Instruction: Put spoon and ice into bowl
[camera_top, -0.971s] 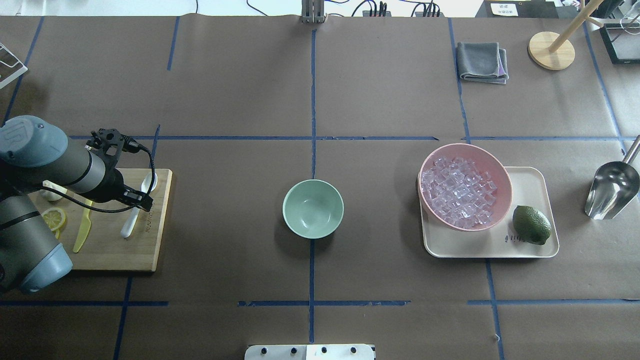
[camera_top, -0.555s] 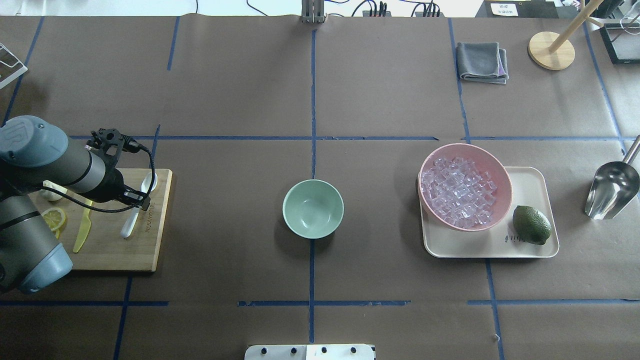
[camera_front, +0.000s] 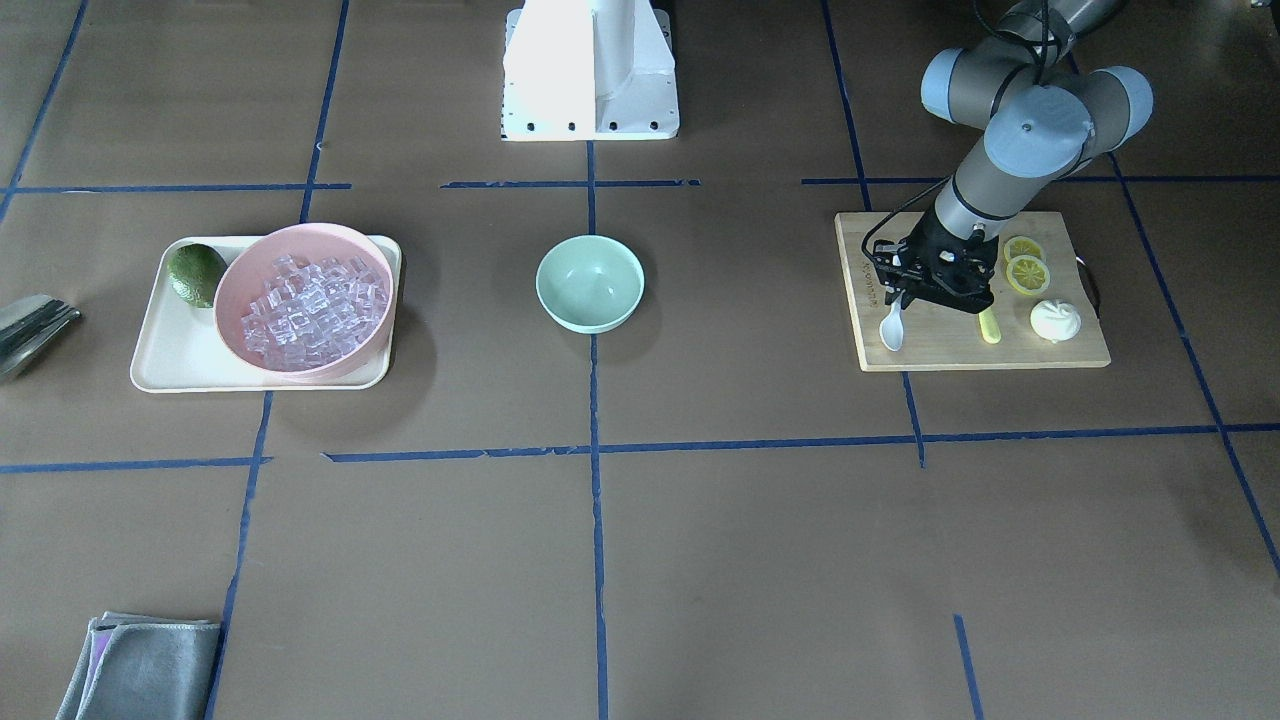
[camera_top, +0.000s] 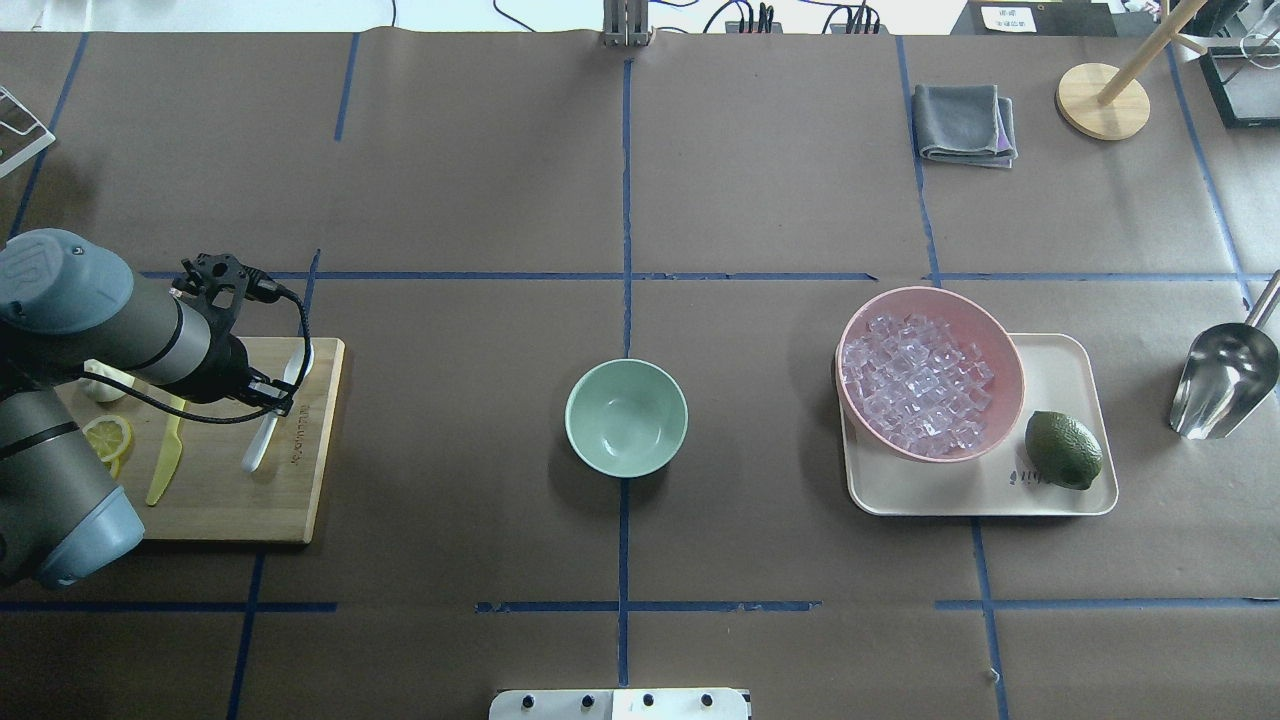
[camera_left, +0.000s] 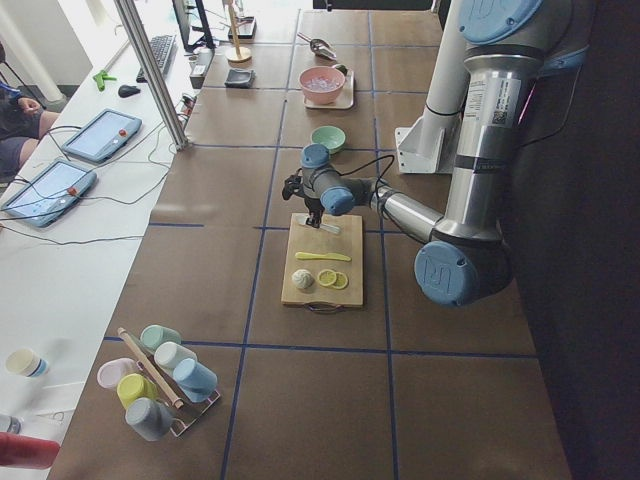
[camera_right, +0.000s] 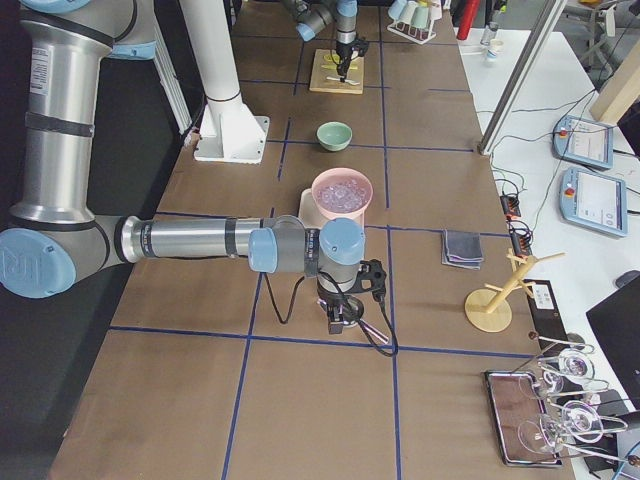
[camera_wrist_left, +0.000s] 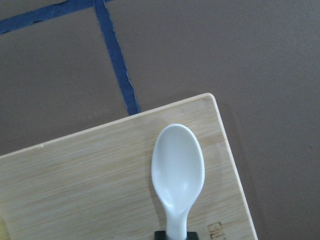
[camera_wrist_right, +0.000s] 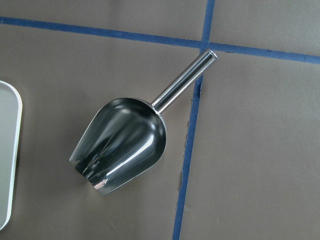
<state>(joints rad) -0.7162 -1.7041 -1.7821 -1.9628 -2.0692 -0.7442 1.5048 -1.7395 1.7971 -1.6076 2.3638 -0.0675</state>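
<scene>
Seen from overhead, the big brown surface (camera_top: 760, 200) is holding everything. A wooden board (camera_top: 215, 500) is lying at 9 o'clock from the bowl (camera_top: 626, 416), well apart from it. A pale tray (camera_top: 1060, 365) is sitting at 3 o'clock from the bowl, also well apart. A pink bowl (camera_top: 985, 315) is resting on the tray's 9 o'clock end, and the ice (camera_top: 915, 380) is lying heaped inside it. A shiny metal scoop (camera_wrist_right: 125, 145) is lying on the surface at 3 o'clock from the tray. The right gripper (camera_right: 338, 322) is hanging over the scoop, and it is released. The little green bowl is sitting in the middle of the surface. The white spoon (camera_wrist_left: 178, 170) is lying on the board near its 3 o'clock edge, with its round end pointing toward 12 o'clock. The left gripper (camera_top: 272, 398) is sitting low over the spoon's handle. Its fingers (camera_wrist_left: 159, 235) are squeezing the handle from both sides.
</scene>
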